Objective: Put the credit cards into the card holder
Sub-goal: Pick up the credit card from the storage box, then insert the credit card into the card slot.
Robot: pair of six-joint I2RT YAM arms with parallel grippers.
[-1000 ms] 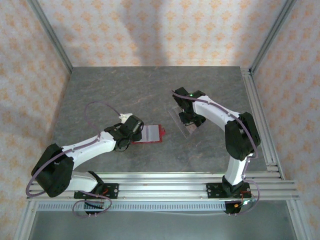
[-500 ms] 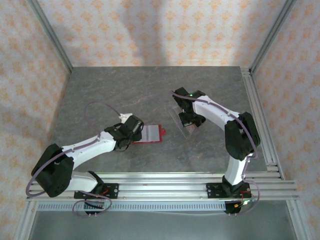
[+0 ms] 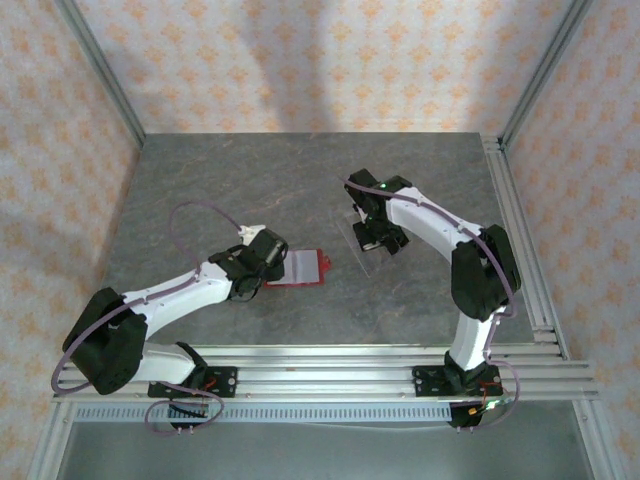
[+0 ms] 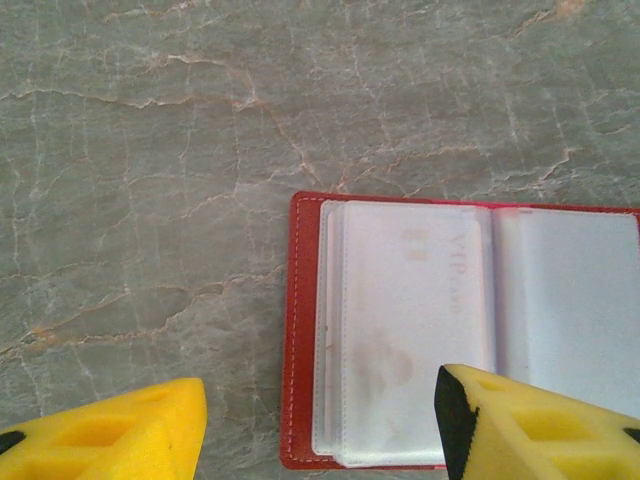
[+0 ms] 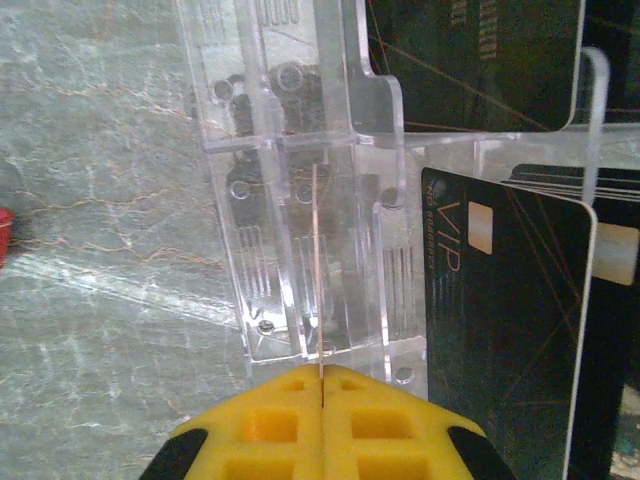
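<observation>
Right pincer [image 5: 322, 382] is clamped tight, yellow fingers pressed together on a credit card [image 5: 319, 270], and we see it edge-on, just a pale hairline. It runs lengthwise straight out from the fingertips, flat faces turned toward the two fingers, near end nipped at the seam. The far end reaches in among the ribs of the clear acrylic stand [image 5: 290, 150], directly ahead of the pincer; whether it sits in a slot there, can't tell. Just right of the pincer, black cards [image 5: 500, 330] lettered VIP are propped in that stand.

Over to the left pincer [image 4: 318, 400]: fingers spread wide, empty. The card holder [image 4: 300, 330] lies open and flat below it, long axis crosswise to the pincer, running from between the fingers off past the right finger. Red border at the left end, clear sleeves face up, a pocketed card [image 4: 415, 300] tucked inside, pale, its long axis pointing away from the pincer. The right finger overlaps the holder's near edge; contact, can't tell.
</observation>
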